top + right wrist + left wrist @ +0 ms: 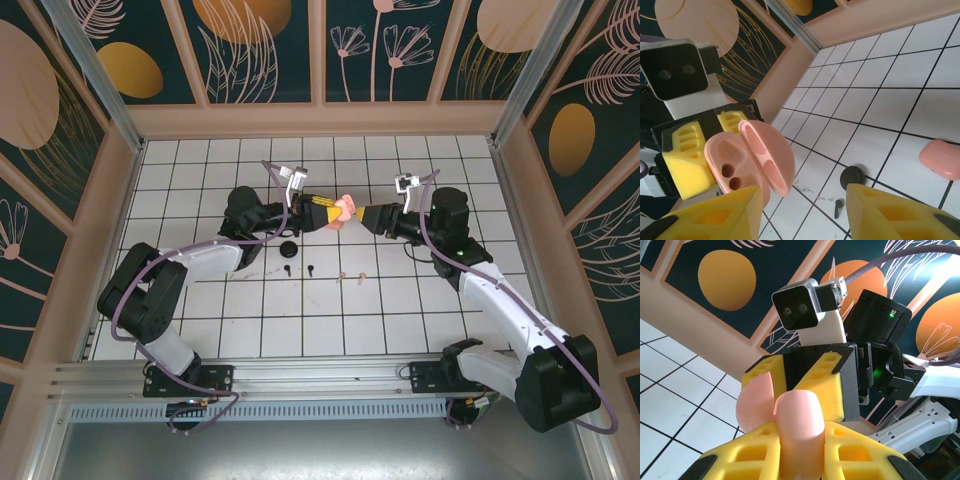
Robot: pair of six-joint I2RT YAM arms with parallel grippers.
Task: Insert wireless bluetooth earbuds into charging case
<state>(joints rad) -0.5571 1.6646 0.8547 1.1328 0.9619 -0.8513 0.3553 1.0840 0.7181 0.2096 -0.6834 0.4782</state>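
My left gripper is shut on a pale pink charging case, held above the middle of the tiled table. The case is open: its lid is swung aside and two round sockets show in the body. From the left wrist, the case sits between my yellow fingers. My right gripper faces the case from the right, its jaws open with nothing between them. On the table lie two black earbuds and two pink earbuds.
A round black case lies near the black earbuds, seen also from the right wrist beside one black bud. A second, closed pink case lies on the tiles. Walls with a painted pattern enclose the table.
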